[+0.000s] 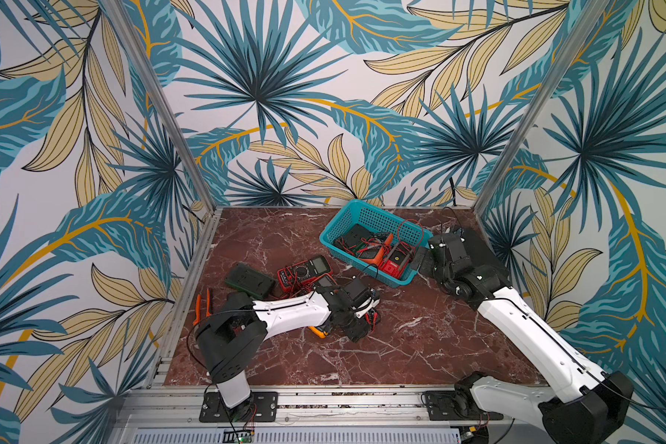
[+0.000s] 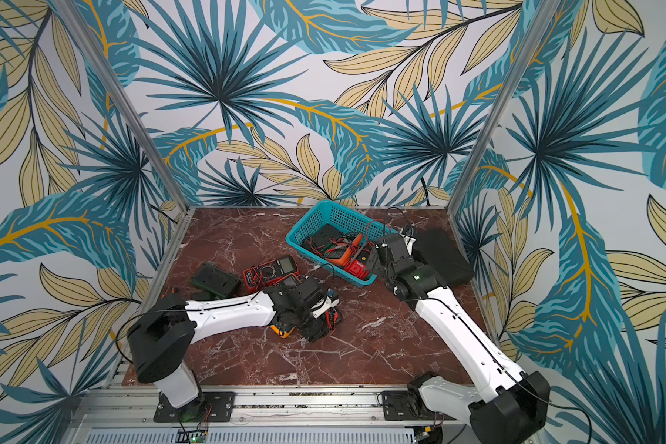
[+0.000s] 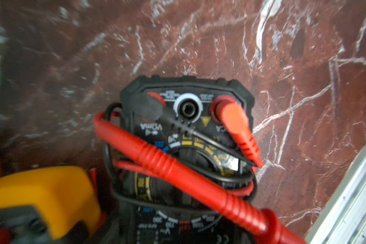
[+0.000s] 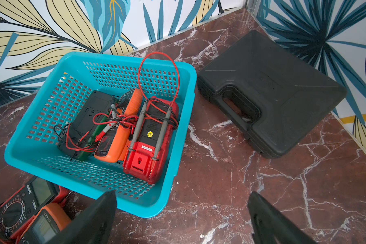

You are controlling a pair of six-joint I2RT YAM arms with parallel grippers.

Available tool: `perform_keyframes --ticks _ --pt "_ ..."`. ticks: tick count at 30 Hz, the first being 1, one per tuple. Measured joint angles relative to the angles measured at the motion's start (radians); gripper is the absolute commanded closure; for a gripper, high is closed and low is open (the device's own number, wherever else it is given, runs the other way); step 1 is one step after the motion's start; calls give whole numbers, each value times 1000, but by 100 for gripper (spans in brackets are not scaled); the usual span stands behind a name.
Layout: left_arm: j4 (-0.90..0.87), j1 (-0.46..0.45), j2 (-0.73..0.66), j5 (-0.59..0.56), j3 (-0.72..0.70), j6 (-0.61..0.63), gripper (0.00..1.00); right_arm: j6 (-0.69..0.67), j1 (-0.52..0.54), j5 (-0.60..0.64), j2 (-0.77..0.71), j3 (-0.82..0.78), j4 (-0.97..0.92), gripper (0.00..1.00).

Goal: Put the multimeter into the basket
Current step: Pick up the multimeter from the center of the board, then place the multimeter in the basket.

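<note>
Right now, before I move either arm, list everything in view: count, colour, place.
basket: one, teal, table's far side
red meter: one, red, in basket
orange meter: one, orange, in basket
dark meter: one, black-green, in basket
red-black meter: one, table centre
second orange meter: one, beside it
green meter: one, dark, further left
yellow meter: one, under left arm
black meter: one, in left gripper
pliers: one, orange-handled, left edge
case: one, black, right of basket
table: one, red-brown marble
left gripper: black, over black meter, opening unclear
right gripper: black, open, empty, by basket
</note>
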Motion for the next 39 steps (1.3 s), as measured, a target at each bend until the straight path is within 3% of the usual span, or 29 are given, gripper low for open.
perform_keyframes --ticks 5,12,19,27,33,39 --pt "-6 27 -119 -95 66 -13 100 -3 -5 19 -39 0 0 1" --pt "22 187 -119 -190 257 26 100 -9 -6 33 -92 0 0 1" --pt "37 318 102 -190 545 104 100 -11 -6 34 -89 -8 0 1" --pt "-26 402 406 -161 849 141 97 -11 -6 28 -75 -8 1 1" --pt "-89 428 518 -158 919 150 94 -11 -6 14 -42 -8 5 0" --pt "-134 430 541 -117 920 157 91 -11 -6 -5 -26 -8 11 1"
